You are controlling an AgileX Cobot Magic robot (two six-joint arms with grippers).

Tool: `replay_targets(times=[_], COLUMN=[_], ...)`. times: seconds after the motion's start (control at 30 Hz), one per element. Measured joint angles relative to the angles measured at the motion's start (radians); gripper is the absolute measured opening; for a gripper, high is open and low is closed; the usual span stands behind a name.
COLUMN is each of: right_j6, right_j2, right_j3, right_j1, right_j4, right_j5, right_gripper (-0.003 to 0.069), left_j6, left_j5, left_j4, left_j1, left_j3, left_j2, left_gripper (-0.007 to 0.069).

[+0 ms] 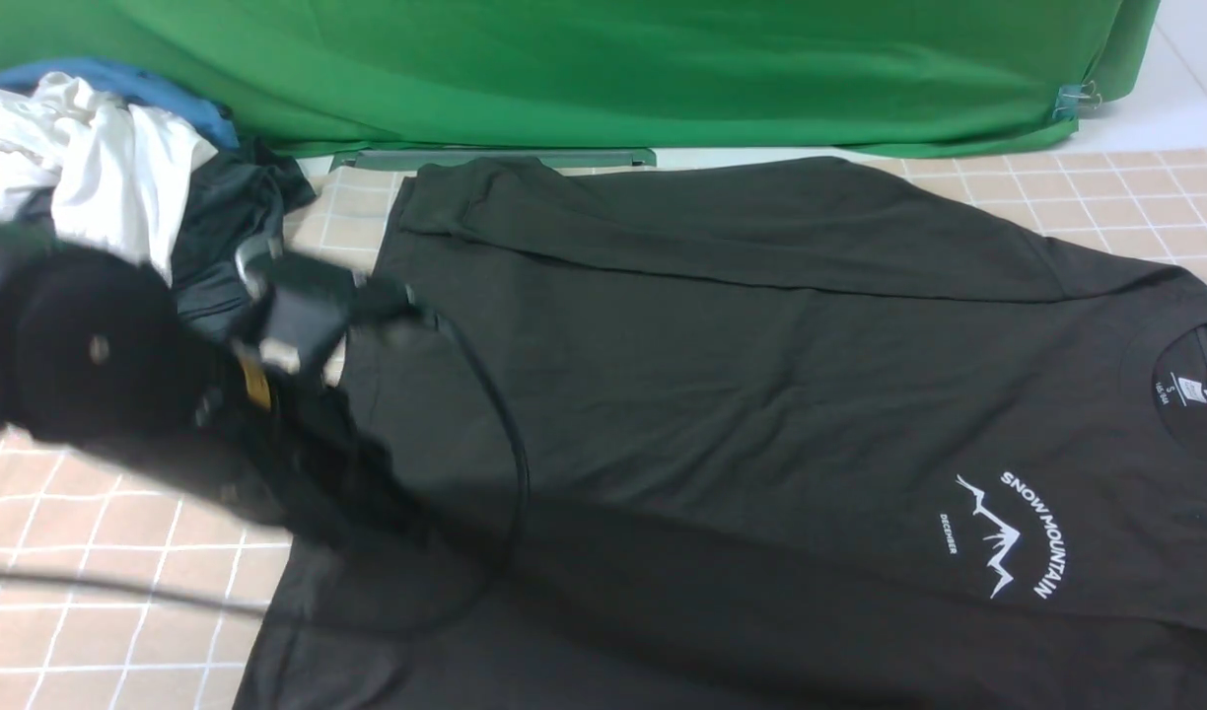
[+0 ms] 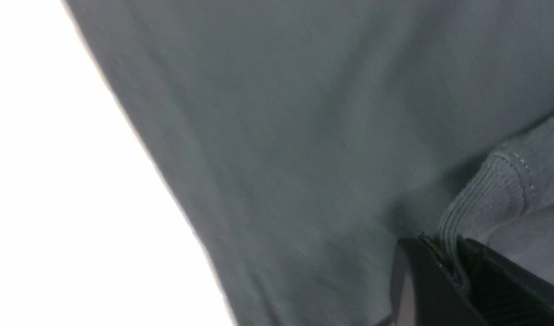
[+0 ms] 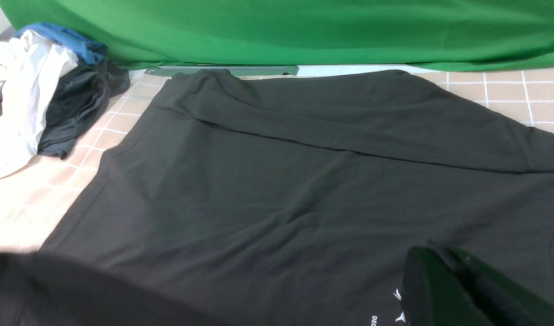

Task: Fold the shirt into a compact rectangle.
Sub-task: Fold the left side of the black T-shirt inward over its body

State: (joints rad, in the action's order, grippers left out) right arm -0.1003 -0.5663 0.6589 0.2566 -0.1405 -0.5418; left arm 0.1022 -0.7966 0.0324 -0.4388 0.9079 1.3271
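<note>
Edge of the shirt [image 1: 761, 375] sits pinched in the clenched left hand [image 2: 449, 260]; right hand [image 3: 444, 267] clenched, empty.

The blurred left arm [image 1: 101, 365] hides some hem of the shirt [image 1: 742, 375], its collar cropped at the front view's right edge.

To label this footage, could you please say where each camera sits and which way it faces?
Front: between the arms, facing forward over the shirt; left arm shows.
Left wrist: on that arm, against the shirt; left gripper pinches its edge.
Right wrist: on that arm, facing the green backdrop; right gripper shows.
Front and right wrist share shirt, backdrop, clothes pile.
</note>
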Motion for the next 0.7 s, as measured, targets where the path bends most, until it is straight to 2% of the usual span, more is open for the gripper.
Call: replay_targets(times=[0.4,0.7], right_j6=[0.0,0.0], right_j2=[0.0,0.0], right_j3=[0.0,0.0], right_j1=[0.0,0.0], right_j4=[0.0,0.0], right_j5=[0.019,0.019], right_gripper=[0.0044,0.0045], left_j6=[-0.094,-0.102], left_j5=[-0.036,-0.025], left_j4=[-0.241,-0.267], left_j1=[0.006,0.092], left_j3=[0.331,0.433], left_j2=[0.221,0.389], left_gripper=[0.0035,0.0035])
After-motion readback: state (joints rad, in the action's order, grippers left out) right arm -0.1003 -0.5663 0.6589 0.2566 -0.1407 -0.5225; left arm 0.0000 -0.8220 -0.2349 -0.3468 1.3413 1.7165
